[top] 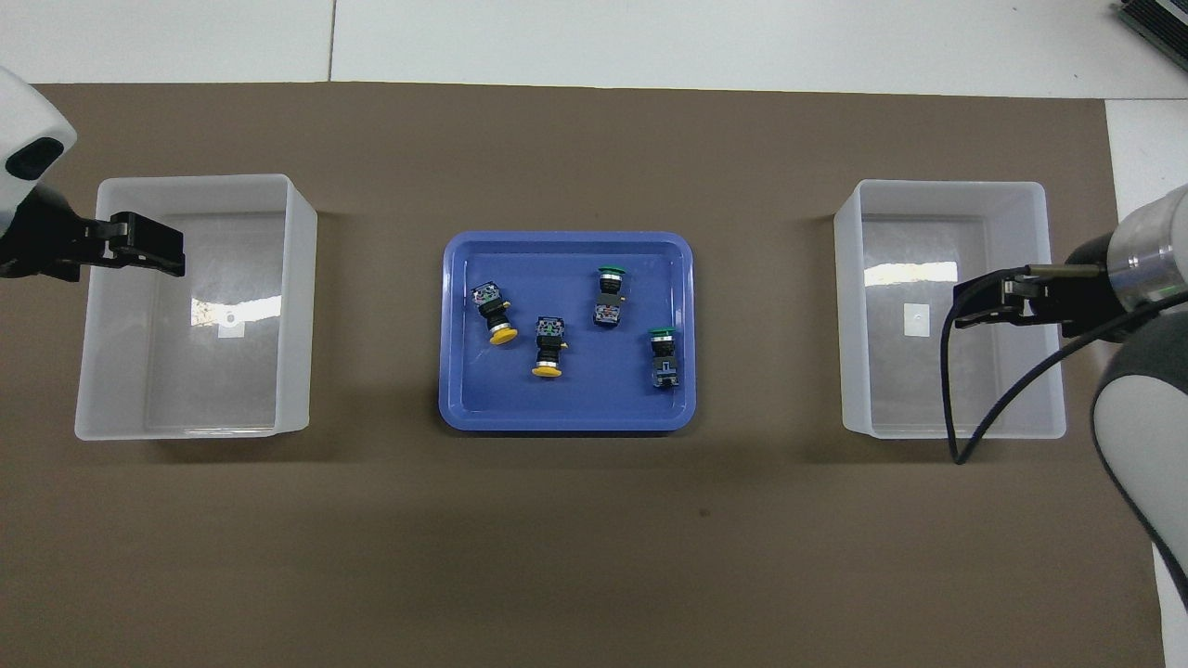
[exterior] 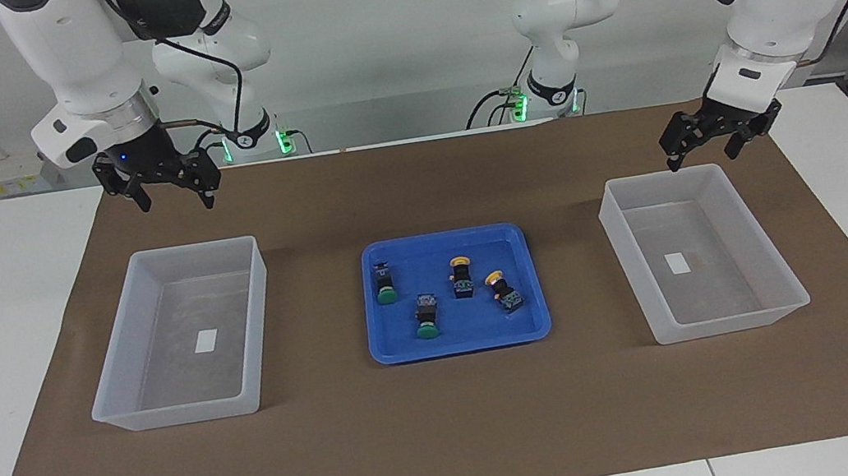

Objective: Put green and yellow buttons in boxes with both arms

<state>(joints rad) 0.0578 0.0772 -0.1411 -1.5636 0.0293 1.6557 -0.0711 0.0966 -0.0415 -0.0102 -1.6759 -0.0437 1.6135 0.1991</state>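
Note:
Four buttons lie on their sides in a blue tray point(exterior: 460, 347) at mid-table. Two have green caps point(exterior: 386, 283) point(exterior: 426, 316), two have yellow caps point(exterior: 462, 276) point(exterior: 504, 291). In the overhead view the yellow ones point(top: 495, 318) point(top: 549, 345) lie toward the left arm's end of the tray point(top: 566, 422), the green ones point(top: 609, 295) point(top: 664, 354) toward the right arm's. My left gripper point(exterior: 702, 159) point(top: 172, 255) is open and empty, raised over the clear box point(exterior: 624, 243) at its end. My right gripper point(exterior: 177, 205) point(top: 965, 308) is open and empty, raised near the other clear box point(exterior: 260, 311).
Both boxes point(top: 292, 306) point(top: 849, 306) hold only a small white label on the floor. Everything stands on a brown mat point(exterior: 451, 433) on a white table. Bare mat lies between the tray and each box.

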